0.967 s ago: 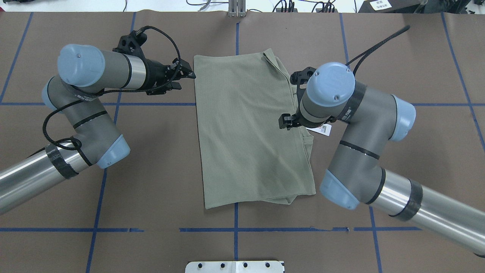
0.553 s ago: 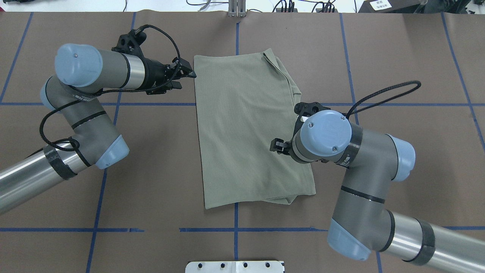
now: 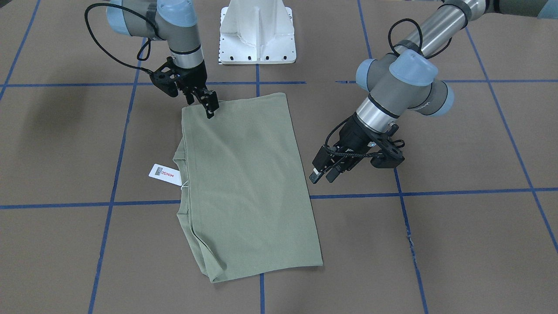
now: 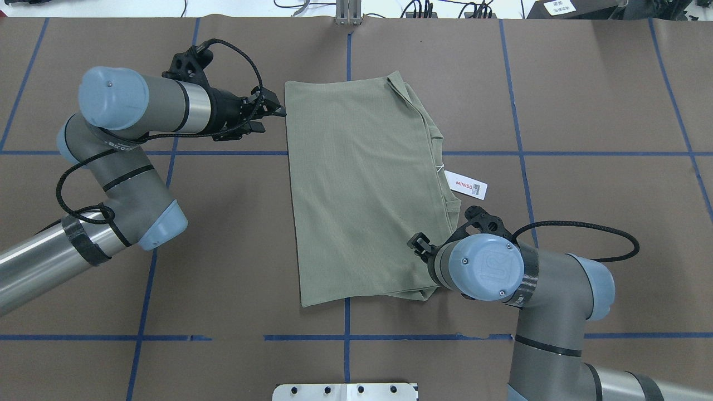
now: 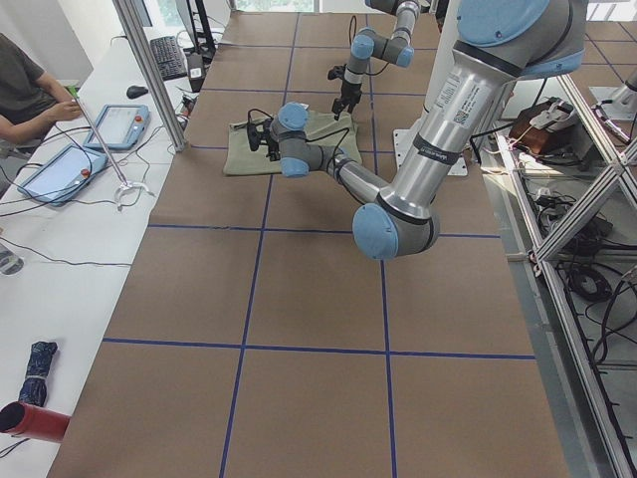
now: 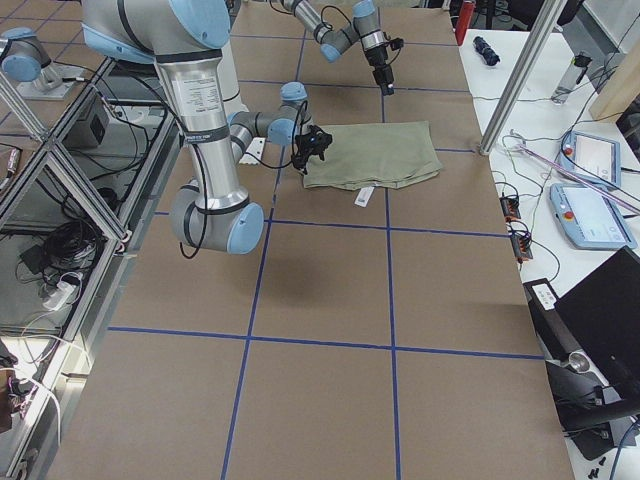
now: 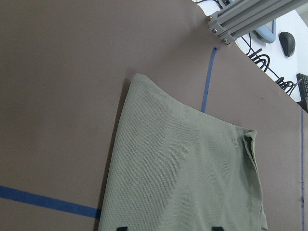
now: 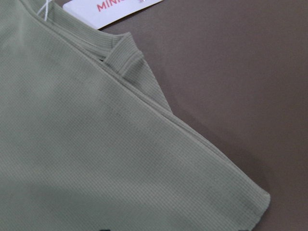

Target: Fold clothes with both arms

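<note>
The shirt [image 4: 362,189] is laid on the table [image 4: 223,250], the price tag [image 4: 470,186] just beside its right edge. The left gripper [image 4: 277,110] is set by its far left corner, the right gripper [image 4: 419,245] over its near right corner.

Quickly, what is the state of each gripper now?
Left gripper: fingers open, empty, at the shirt edge.
Right gripper: fingers open, empty, over the shirt's corner.

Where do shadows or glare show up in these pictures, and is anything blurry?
Front-facing view: a soft shadow falls on the brown tabletop. Overhead view: the silvery metal tube of the left arm shines with glare. Right wrist view: sharp, the weave of the olive-green knit shirt is crisp, shadowed near the bottom.
</note>
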`<control>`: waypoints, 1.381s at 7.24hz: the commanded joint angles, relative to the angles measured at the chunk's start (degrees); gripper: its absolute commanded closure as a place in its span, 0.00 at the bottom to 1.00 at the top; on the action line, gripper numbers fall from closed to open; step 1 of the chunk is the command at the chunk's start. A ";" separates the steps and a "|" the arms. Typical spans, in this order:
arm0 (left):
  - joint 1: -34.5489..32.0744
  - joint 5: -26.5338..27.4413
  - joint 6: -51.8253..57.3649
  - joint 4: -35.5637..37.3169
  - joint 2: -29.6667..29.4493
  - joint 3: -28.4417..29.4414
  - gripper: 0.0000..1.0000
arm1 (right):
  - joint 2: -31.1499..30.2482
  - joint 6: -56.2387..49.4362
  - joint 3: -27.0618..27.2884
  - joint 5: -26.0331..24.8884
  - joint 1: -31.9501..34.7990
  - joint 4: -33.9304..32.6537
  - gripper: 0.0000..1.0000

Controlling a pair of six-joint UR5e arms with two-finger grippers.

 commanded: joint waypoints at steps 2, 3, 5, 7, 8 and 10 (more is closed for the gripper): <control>0.00 0.00 -0.03 0.00 0.01 0.05 0.34 | -0.47 0.11 -0.41 -0.04 -0.22 0.20 0.12; 0.00 0.00 -0.03 0.00 0.01 0.05 0.34 | -0.38 0.11 -0.76 -0.04 -0.31 0.20 0.12; 0.00 0.00 0.06 0.00 0.09 0.14 0.34 | -0.38 -0.07 -1.46 0.05 -0.40 0.20 0.12; 0.00 0.00 -0.03 0.00 0.01 0.14 0.34 | -0.47 -0.51 -2.17 0.49 -0.40 0.20 0.13; 0.00 0.00 0.06 0.00 0.01 0.14 0.34 | -0.64 -0.51 -2.17 0.49 -0.31 0.20 0.20; 0.00 0.00 -0.03 0.00 0.01 0.05 0.34 | -2.05 -0.51 -1.74 0.49 -0.31 0.29 0.87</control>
